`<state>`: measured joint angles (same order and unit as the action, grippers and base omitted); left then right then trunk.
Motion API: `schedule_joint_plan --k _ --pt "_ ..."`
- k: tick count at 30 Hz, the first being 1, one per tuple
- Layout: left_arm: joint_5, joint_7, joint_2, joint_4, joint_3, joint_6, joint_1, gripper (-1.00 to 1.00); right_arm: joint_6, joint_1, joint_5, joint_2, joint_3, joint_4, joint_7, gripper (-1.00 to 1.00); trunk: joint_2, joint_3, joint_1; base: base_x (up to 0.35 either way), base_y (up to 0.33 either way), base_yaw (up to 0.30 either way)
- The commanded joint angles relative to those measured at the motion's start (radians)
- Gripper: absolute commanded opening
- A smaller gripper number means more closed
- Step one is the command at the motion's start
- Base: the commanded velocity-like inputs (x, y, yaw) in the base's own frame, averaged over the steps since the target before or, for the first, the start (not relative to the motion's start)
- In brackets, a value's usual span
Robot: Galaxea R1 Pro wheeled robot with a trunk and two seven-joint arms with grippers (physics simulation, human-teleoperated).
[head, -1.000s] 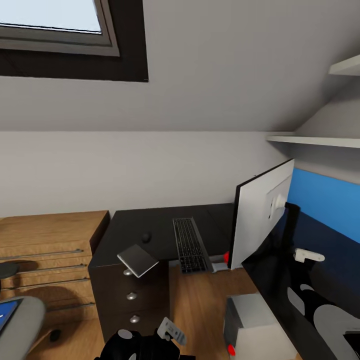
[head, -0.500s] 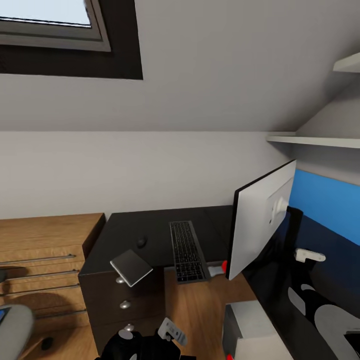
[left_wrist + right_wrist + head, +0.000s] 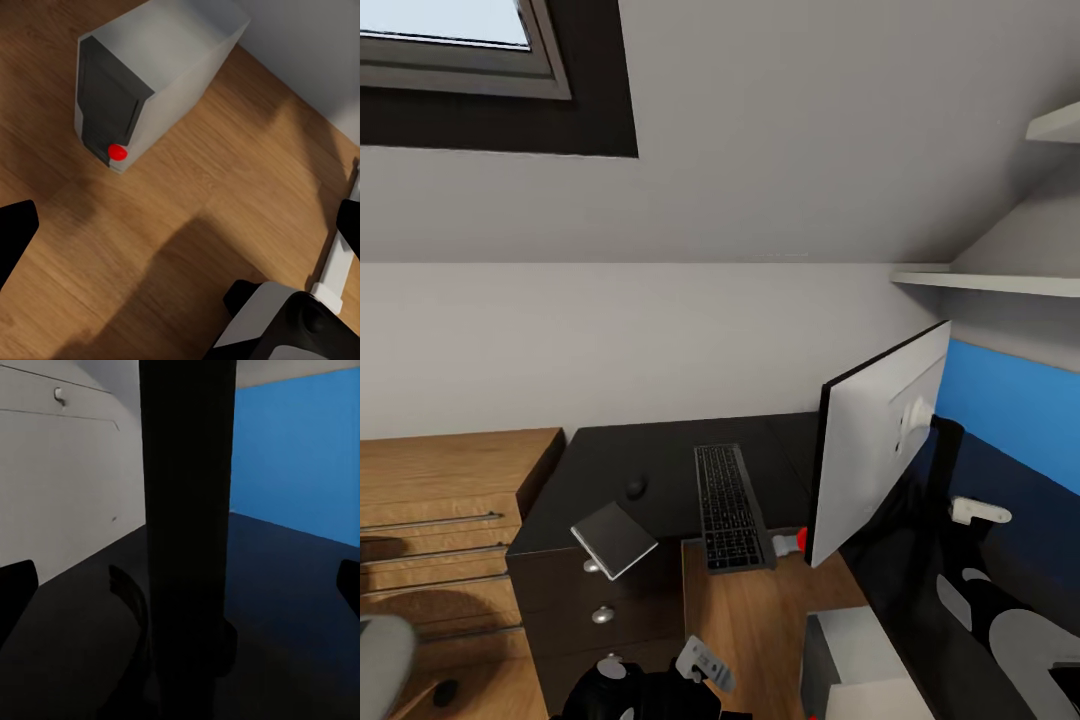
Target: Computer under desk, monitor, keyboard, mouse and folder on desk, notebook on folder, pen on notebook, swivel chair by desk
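Keyboard (image 3: 730,507) lengthwise front-to-back on desk (image 3: 660,465), beside monitor (image 3: 875,440); both jaws spread wide.

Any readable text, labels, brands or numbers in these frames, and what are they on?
None can be read.
Keyboard: key legends too small to make out.
Small grey tag near the robot's arms: dark marks, too blurred to read.
Computer and monitor: no lettering visible, just red lights.

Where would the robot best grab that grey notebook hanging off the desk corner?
Probably by the notebook's overhanging corner, coming from the front: it juts past the desk edge above the drawers, so one finger could slip beneath and one above.
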<state>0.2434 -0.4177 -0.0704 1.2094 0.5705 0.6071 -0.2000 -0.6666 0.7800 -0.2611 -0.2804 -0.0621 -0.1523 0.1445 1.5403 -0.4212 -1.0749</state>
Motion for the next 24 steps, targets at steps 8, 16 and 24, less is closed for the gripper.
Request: schedule_joint_plan --k 8,16,24 --pt "0.006 0.002 0.0 0.001 0.002 0.006 -0.001 1.0 -0.002 0.001 -0.003 0.0 -0.007 0.0 0.004 1.0 0.001 -0.001 0.0 0.015 -0.014 0.0" --pt "0.005 0.002 0.0 0.001 0.003 0.008 -0.001 1.0 -0.002 0.001 -0.003 0.0 -0.007 0.0 0.004 1.0 0.001 -0.001 0.0 0.1 -0.094 0.0" --pt "0.005 0.002 0.003 -0.007 0.004 0.008 -0.001 1.0 -0.002 0.001 -0.003 0.0 -0.007 0.0 0.004 1.0 0.001 -0.001 0.0 0.028 -0.007 0.0"
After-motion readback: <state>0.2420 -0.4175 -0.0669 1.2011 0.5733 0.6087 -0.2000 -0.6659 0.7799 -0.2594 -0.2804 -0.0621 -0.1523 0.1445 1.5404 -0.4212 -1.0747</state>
